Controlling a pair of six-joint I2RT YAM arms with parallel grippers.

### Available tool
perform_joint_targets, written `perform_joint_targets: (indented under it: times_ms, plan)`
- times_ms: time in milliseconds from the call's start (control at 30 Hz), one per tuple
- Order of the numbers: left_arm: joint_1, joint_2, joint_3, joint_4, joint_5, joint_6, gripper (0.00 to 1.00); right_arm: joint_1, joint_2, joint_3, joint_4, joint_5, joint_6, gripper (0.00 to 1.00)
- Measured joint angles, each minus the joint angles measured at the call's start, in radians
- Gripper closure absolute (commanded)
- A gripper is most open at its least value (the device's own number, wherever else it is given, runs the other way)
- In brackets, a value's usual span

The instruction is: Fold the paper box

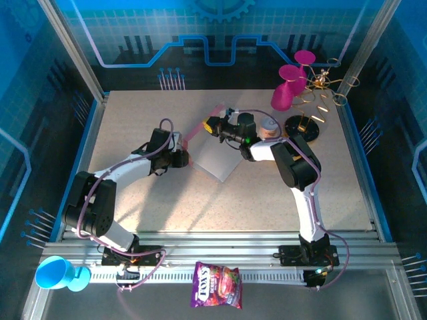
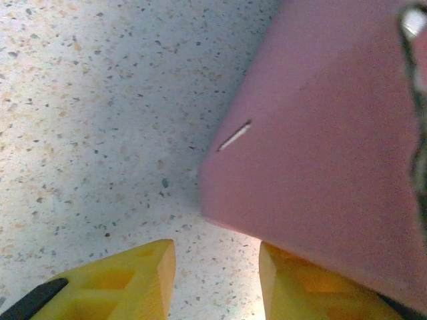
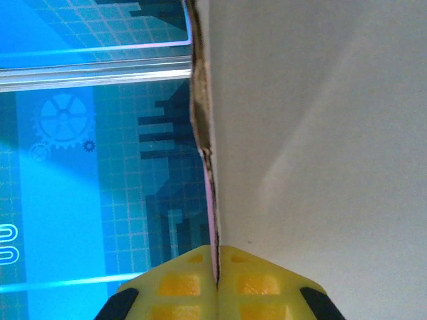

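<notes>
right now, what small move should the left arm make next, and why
Probably nudge the left gripper forward and slightly to its right, so the paper box corner enters its open jaws. That corner lies just ahead, over one finger, nothing between the fingers, while the right gripper is shut on another edge, steadying it.
</notes>
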Motion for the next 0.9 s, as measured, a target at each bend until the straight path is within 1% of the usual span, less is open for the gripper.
perform_joint_targets:
  times_ms: [167, 433, 600, 700, 900]
  plan:
    - [-0.023, 0.020, 0.011, 0.005, 0.000, 0.019, 0.59, -0.004, 0.007, 0.000, 0.027, -0.023, 0.008, 1.00]
    - [-0.032, 0.043, 0.038, 0.008, -0.001, 0.040, 0.62, -0.016, 0.024, -0.011, 0.080, -0.044, 0.026, 1.00]
    - [-0.044, 0.057, 0.065, 0.005, -0.003, 0.066, 0.60, -0.019, 0.034, -0.011, 0.098, -0.048, 0.035, 1.00]
    - [-0.055, 0.071, 0.087, 0.002, -0.023, 0.072, 0.58, -0.019, 0.035, -0.011, 0.103, -0.048, 0.041, 1.00]
    - [-0.065, 0.107, 0.119, -0.015, -0.069, 0.071, 0.58, -0.019, 0.043, -0.010, 0.110, -0.048, 0.045, 1.00]
